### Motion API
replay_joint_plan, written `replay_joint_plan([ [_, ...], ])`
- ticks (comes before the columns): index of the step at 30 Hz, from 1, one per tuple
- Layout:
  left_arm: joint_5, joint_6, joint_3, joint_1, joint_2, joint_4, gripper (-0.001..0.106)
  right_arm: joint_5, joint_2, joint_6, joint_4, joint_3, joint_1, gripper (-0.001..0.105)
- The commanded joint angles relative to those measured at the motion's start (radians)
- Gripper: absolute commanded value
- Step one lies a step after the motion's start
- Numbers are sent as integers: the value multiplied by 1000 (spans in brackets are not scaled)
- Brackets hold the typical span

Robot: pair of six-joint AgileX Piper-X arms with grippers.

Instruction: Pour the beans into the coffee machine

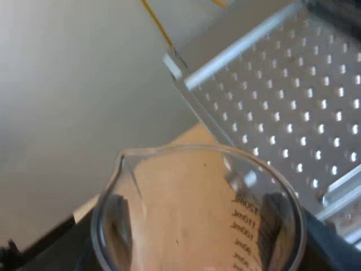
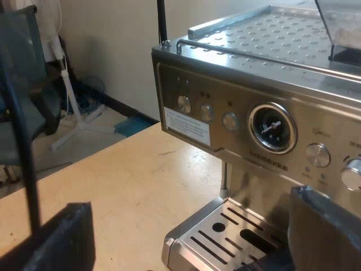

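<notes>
My left gripper [image 1: 197,231] is shut on a clear measuring glass [image 1: 186,186] with millilitre marks; its dark fingers [image 1: 276,217] show through the glass wall on both sides. The glass hangs by the corner of the espresso machine's perforated metal top [image 1: 293,101], spout pointing away from the machine. Tan table shows through the glass. The espresso machine [image 2: 254,130] faces my right gripper [image 2: 189,231], which stands open before the drip tray [image 2: 220,237] with nothing between its fingers. The bean hopper [image 2: 344,28] stands on the machine's top.
The wooden table [image 2: 124,186] stretches out from the machine's front. Past its edge are an office chair [image 2: 28,113] and a white fan stand [image 2: 73,118] on the floor. A thin steam wand [image 2: 224,180] hangs over the drip tray.
</notes>
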Motion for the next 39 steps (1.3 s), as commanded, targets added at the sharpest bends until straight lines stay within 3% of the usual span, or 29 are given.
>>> replay_joint_plan([
  [1, 61, -38, 121, 58, -66, -76, 29, -9, -12, -16, -6, -11, 3, 72],
  [7, 135, -42, 332, 167, -183, -192, 29, -9, -12, -16, 9, -11, 3, 72],
  [12, 272, -66, 540, 277, -292, -309, 29, -36, -3, -16, 13, -11, 3, 72],
  [15, 302, -90, 645, 318, -333, -365, 29, -53, 11, -16, 13, -11, 3, 72],
  [22, 313, -96, 870, 341, -397, -510, 29, -54, 63, -16, 13, -11, 3, 72],
  [27, 319, -151, 1014, 341, -409, -633, 29, -54, 112, -16, 13, -11, 3, 72],
  [37, 334, -186, 1180, 341, -407, -849, 29, -59, 172, -16, 13, -11, 3, 72],
  [39, 357, -204, 1238, 341, -407, -935, 29, -59, 197, -16, 13, -1, 3, 72],
])
